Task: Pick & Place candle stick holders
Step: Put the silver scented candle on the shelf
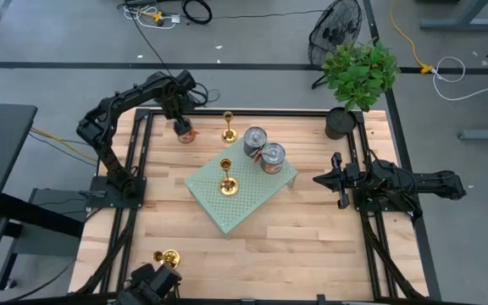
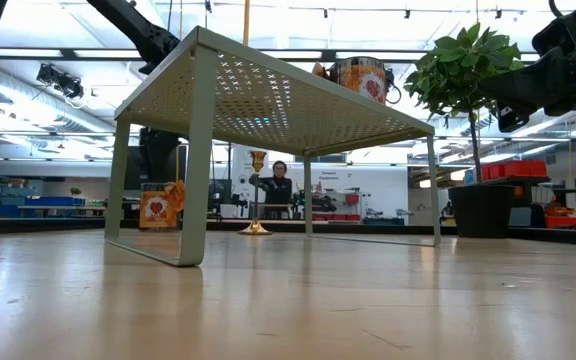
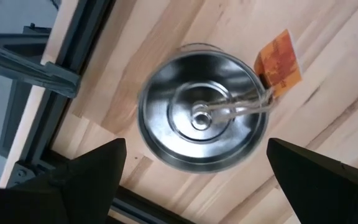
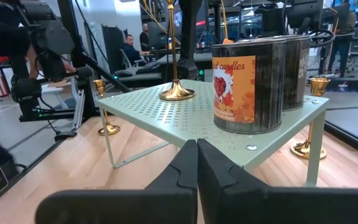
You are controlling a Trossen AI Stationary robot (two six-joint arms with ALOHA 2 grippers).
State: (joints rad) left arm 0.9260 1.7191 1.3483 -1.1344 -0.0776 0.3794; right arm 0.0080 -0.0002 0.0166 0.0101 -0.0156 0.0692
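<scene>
Status, high view: one candle stick holder (image 1: 226, 177) stands on the green perforated shelf (image 1: 252, 202) at frame centre, next to two tin cans (image 1: 263, 151) at the shelf's upper right corner. Second holder (image 1: 228, 127) stands on the counter (image 1: 312, 237) just above the shelf. Third holder (image 1: 167, 256) stands at the lower left, near the counter's front edge.

So my read: one placed, two left, if the shelf is the target.

Left pincer (image 1: 182, 125) is at upper left of centre, over a third can (image 3: 199, 115). Left wrist view: fingers spread wide either side of the can, released, gripping nothing. It's lined up on a can, not a holder.

Right pincer (image 4: 197, 163) waits at the right edge of the counter, fingers pressed together, empty.

Hard to see: the third holder is partly cut off by camera hardware at the bottom. Low view shows only the holder behind the shelf; shelf top is seen from below.
</scene>
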